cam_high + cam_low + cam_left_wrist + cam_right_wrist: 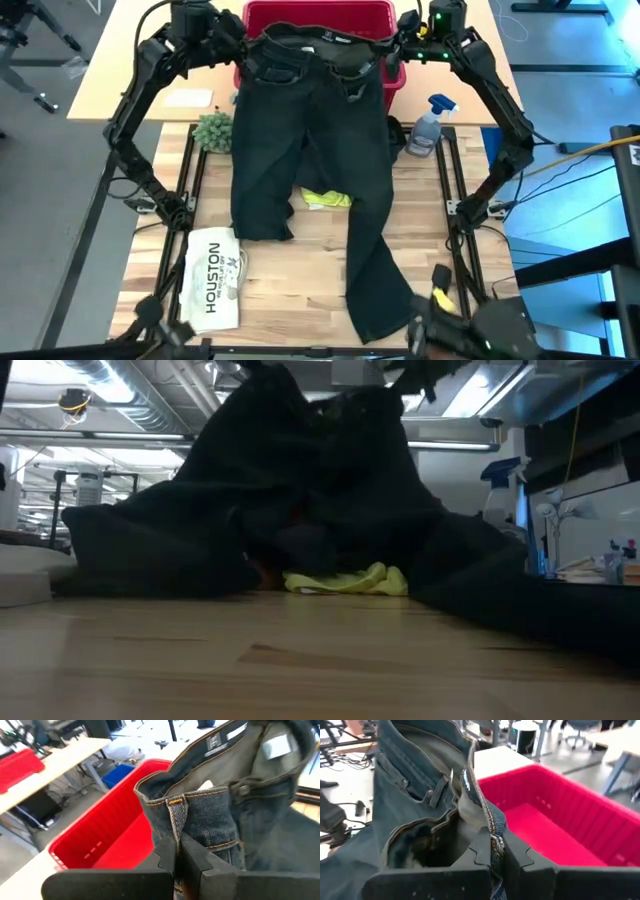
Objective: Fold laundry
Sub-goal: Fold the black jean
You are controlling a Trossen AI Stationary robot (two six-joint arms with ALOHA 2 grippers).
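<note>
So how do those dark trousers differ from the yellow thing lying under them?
The dark trousers are large, while the yellow T-shirt shows only as a small patch. The trousers are held up by the waistband, the left gripper and right gripper each shut on it above the red basket, legs trailing over the table; the T-shirt lies crumpled on the table, ungripped, mostly covered. Both are soft garments, neither yet folded.
</note>
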